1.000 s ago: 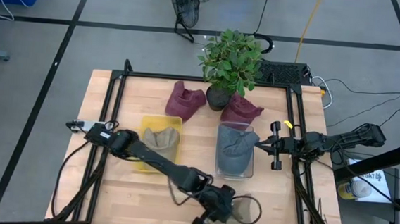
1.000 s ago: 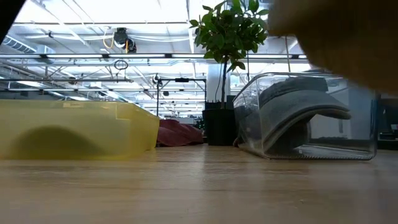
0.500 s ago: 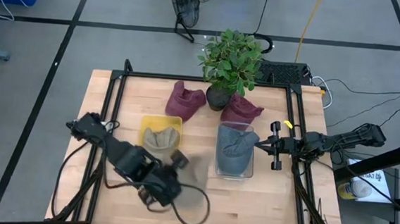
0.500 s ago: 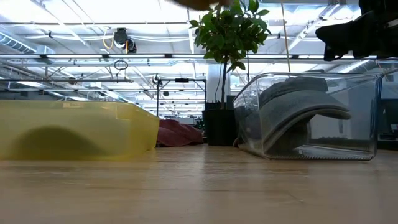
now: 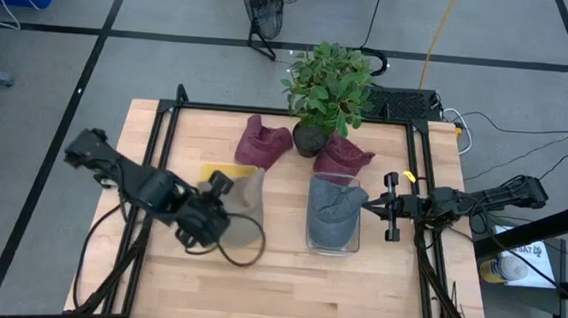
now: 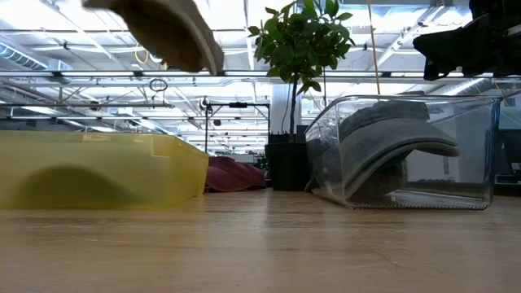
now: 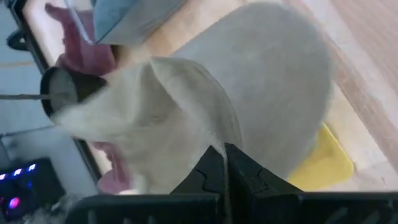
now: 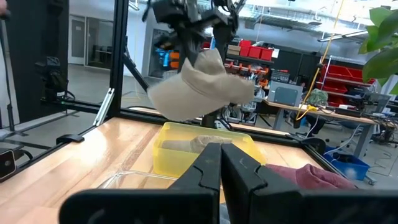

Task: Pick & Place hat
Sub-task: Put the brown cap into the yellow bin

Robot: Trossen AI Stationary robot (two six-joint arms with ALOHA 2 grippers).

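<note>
With the tan hat pinched in the left gripper above the yellow bin, it could be dropped outside if released off-centre.

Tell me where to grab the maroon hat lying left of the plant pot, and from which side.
Judging by the high view, pinch the maroon hat at its raised crown, coming straight down from above. It lies crumpled on the table with the plant pot close on its right, so a side approach looks crowded.
</note>
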